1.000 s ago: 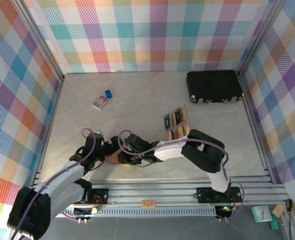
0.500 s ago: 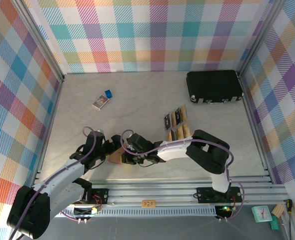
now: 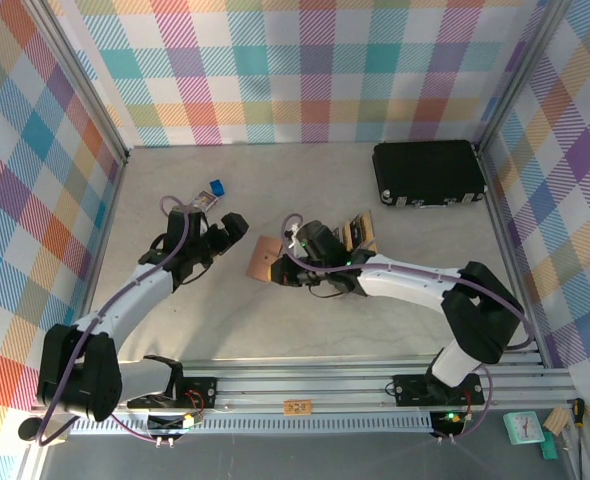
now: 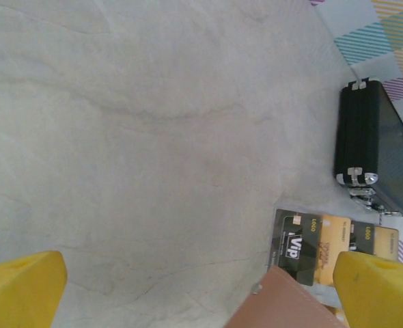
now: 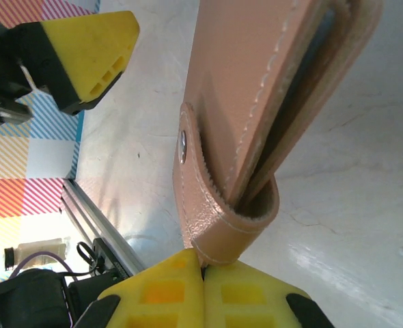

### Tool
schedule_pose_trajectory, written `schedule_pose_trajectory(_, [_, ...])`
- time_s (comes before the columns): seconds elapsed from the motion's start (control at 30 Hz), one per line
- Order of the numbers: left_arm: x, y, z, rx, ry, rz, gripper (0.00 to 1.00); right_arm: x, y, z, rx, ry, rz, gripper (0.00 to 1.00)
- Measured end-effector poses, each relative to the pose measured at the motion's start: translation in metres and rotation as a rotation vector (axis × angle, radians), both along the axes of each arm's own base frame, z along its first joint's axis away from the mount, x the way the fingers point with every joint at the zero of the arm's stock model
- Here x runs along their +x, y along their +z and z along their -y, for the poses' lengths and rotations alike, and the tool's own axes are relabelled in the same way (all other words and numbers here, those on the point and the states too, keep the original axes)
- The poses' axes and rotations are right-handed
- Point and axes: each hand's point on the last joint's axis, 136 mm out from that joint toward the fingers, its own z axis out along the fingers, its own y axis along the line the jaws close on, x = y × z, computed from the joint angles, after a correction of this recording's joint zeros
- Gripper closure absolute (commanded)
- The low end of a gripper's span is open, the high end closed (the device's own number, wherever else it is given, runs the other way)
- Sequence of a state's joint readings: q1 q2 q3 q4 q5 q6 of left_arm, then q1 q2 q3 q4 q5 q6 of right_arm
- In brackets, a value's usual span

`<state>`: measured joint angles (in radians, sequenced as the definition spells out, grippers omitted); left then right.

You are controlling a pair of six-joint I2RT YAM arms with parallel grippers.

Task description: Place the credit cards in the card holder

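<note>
Several credit cards, thin dark grey and gold rectangles, lie fanned at mid-table. Your right arm crosses their near edge in the top view, so you cannot count them. From the left wrist, the near end of the fan is cut off by a corner of the card holder and by one yellow fingertip. A small printed box with a whitish edge sits partly under the left arm's cable, just beside a tiny blue object.

Your right arm reaches long and low from its base at the near right, leftward across the table. The right gripper has its yellow fingers pressed together on the clasp tab of the small tan leather-like folding card holder. It is held on edge just left of the cards, and it clears the table. Your left arm stretches out from the near left. The left gripper is spread wide, near the holder but apart from it.

One dark card reads "ViP" in white. The print on the gold cards is too small to read. A large black rectangular case with metal latches sits in the far right corner.
</note>
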<state>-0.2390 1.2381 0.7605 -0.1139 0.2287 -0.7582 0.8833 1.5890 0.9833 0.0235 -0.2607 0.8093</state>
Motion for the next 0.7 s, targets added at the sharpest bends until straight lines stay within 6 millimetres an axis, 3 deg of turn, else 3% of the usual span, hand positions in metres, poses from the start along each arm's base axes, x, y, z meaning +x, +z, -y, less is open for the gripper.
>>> schedule_pose_trajectory(0.17, [0.004,0.018,0.019,-0.065,-0.112,0.051,0.0,0.012,0.027,0.019,0.056,0.037,0.009,1.0])
schedule_pose_trajectory(0.5, [0.018,0.048,0.048,-0.232,-0.258,0.154,0.03,0.024,0.084,0.02,0.199,0.145,0.013,1.0])
schedule_pose_trajectory(0.7, [0.027,0.073,0.058,-0.346,-0.277,0.221,0.13,0.017,0.095,0.017,0.237,0.194,-0.001,1.0])
